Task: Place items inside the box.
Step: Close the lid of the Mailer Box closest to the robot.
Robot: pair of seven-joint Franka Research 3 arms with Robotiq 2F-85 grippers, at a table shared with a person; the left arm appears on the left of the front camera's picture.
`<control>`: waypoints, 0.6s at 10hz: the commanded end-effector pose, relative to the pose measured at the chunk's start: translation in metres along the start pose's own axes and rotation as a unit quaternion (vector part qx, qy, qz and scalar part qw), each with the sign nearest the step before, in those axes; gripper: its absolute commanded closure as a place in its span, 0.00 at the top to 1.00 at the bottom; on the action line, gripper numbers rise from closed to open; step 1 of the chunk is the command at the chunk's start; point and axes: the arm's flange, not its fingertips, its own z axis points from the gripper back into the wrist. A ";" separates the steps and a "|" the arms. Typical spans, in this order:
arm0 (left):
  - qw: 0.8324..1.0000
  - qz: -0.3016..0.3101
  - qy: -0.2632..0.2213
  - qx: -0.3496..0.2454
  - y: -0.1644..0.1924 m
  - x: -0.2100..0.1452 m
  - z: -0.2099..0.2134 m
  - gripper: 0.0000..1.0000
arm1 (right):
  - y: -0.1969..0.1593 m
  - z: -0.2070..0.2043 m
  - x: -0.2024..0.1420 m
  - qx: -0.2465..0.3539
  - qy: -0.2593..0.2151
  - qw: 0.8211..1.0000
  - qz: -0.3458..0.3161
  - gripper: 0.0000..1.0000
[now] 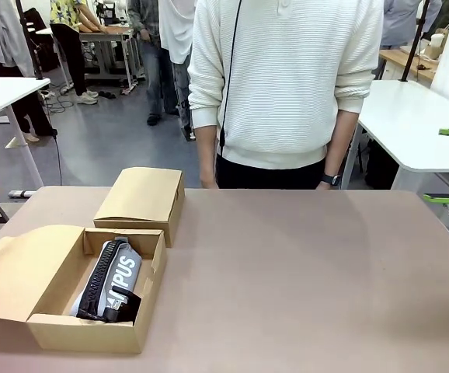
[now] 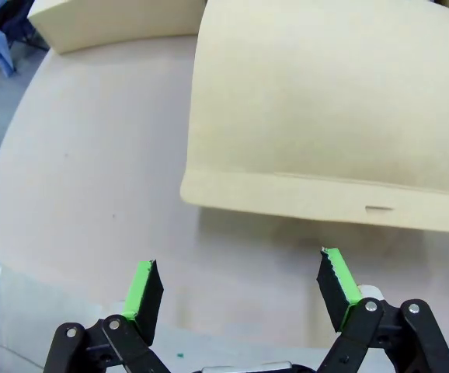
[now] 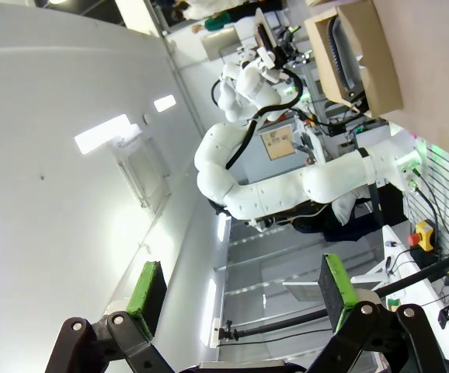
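The task looks all but finished: the grey pencil pouch (image 1: 122, 273) already lies inside the open box (image 1: 57, 330) at the near left of the counter (image 1: 302, 272), and a black object that I take to be the stapler (image 1: 122, 308) sits at the pouch's near end, also within the box walls. Nothing else of the task lies out on the counter, so what may be left is only closing the hinged flap (image 1: 15, 272), which is folded out flat to the left. The pouch runs its long axis from the near side to the far side of the box, tilted slightly rightward at the far end, zipper along its left edge and white lettering facing up. The narrower box (image 1: 141, 200) stands closed just behind. The left gripper (image 2: 240, 287) hangs just beyond the flap's outer edge with jaws spread wide and empty; the right gripper (image 3: 240, 291) is off to the side, jaws likewise wide apart, holding nothing.
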 end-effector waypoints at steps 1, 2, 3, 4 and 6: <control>0.999 -0.015 -0.046 -0.007 0.005 0.000 -0.004 1.00 | 0.001 0.002 -0.003 0.001 0.003 1.000 0.002 1.00; 0.999 -0.019 -0.046 -0.012 0.004 0.003 -0.011 1.00 | 0.001 0.002 -0.003 0.001 0.003 1.000 0.002 1.00; 0.998 -0.020 -0.054 -0.023 0.003 0.006 -0.017 1.00 | 0.001 0.002 -0.003 0.001 0.003 1.000 0.002 1.00; 0.997 -0.022 -0.070 -0.039 0.005 0.009 -0.026 1.00 | 0.001 0.002 -0.003 0.001 0.003 1.000 0.002 1.00; 0.994 -0.027 -0.101 -0.040 0.007 0.020 -0.036 1.00 | 0.001 0.002 -0.003 0.001 0.003 1.000 0.002 1.00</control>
